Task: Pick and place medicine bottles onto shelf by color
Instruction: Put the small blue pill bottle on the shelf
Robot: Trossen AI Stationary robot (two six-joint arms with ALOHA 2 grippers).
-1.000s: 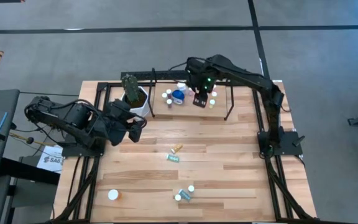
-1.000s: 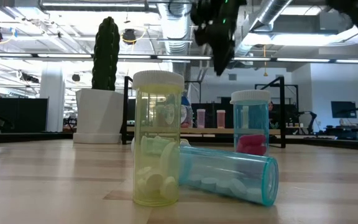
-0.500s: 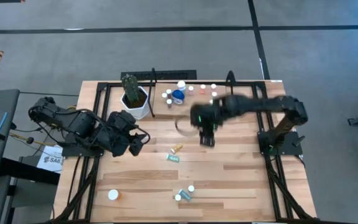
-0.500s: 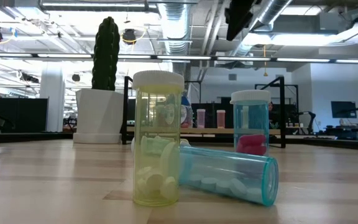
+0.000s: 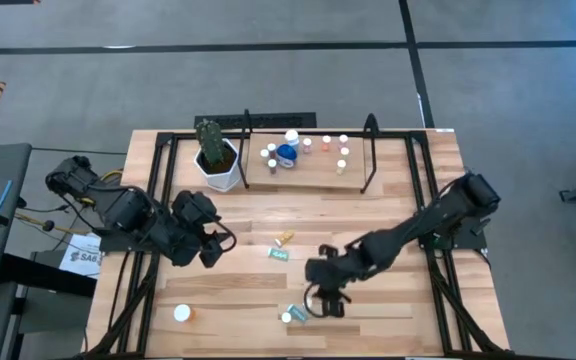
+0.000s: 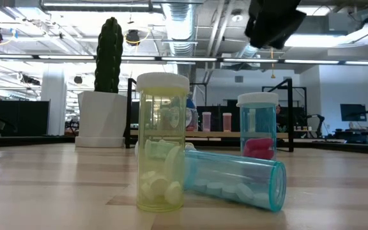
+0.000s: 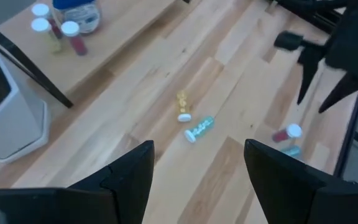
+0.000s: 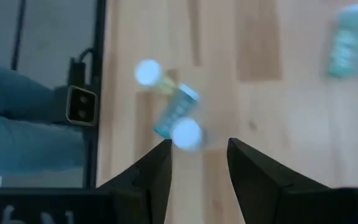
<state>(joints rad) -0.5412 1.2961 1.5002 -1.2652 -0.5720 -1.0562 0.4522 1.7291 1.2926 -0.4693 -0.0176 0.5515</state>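
Three medicine bottles huddle near the table's near edge: a yellow one [image 6: 163,147] upright, a teal one [image 6: 235,182] on its side against it, and a teal one with pink contents [image 6: 257,124] upright. My right gripper [image 5: 326,305] hovers open just above and right of this cluster [image 8: 176,115]. A yellow bottle [image 5: 284,238] and a teal bottle [image 5: 279,254] lie mid-table. An orange bottle [image 5: 181,313] stands near left. Several bottles, one blue [image 5: 286,152], stand on the shelf [image 5: 313,178] at the far side. My left gripper [image 7: 197,174] hangs open over the table's left.
A white pot with a green cactus [image 5: 216,160] stands at the shelf's left end. The shelf's black posts [image 5: 370,150] rise at the far side. The right arm [image 5: 418,230] stretches slantwise across the table's right half. Bare planks lie between the mid-table bottles and the shelf.
My right gripper has swung fast from over the shelf toward the near edge and down, ending above the bottle cluster. My left gripper has drifted toward the near edge. No bottle on the table has moved.
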